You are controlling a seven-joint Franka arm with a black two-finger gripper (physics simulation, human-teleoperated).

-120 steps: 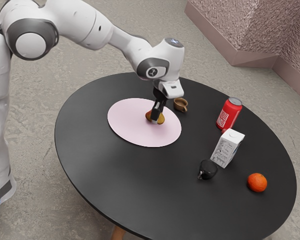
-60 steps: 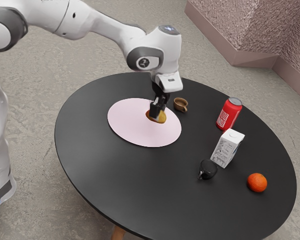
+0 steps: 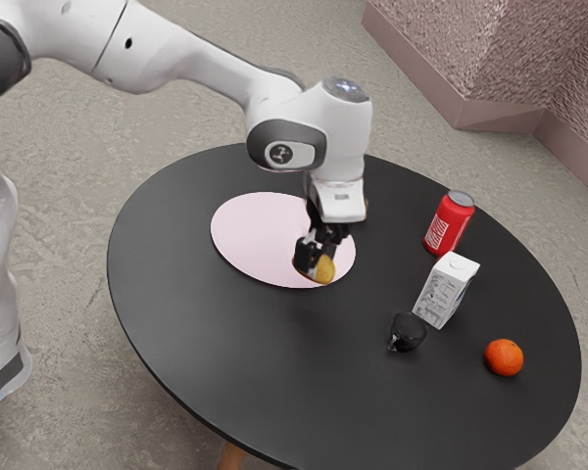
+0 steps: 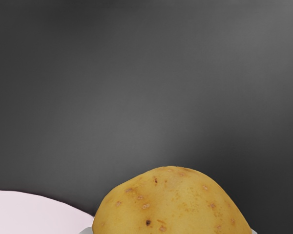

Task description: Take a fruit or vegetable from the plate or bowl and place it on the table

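My gripper (image 3: 317, 260) is shut on a yellow-brown potato (image 3: 321, 270), near the pink plate's edge on the side toward the exterior view's bottom. The flat round plate (image 3: 260, 240) lies on the black round table (image 3: 274, 352). In the wrist view the potato (image 4: 171, 204) is large at the lower edge, with fingertip slivers touching it on both sides. Part of the plate (image 4: 29, 212) shows beside it, and dark tabletop (image 4: 136, 97) lies beyond.
Toward the exterior view's right stand a red can (image 3: 449, 223) and a white carton (image 3: 446, 290). A black cup (image 3: 408, 332) and an orange (image 3: 504, 357) are nearer the front. A brown cup is mostly hidden behind my hand.
My hand has carried the potato from the plate's middle toward the exterior view's bottom, near the plate's edge. The hand now covers most of the brown cup.
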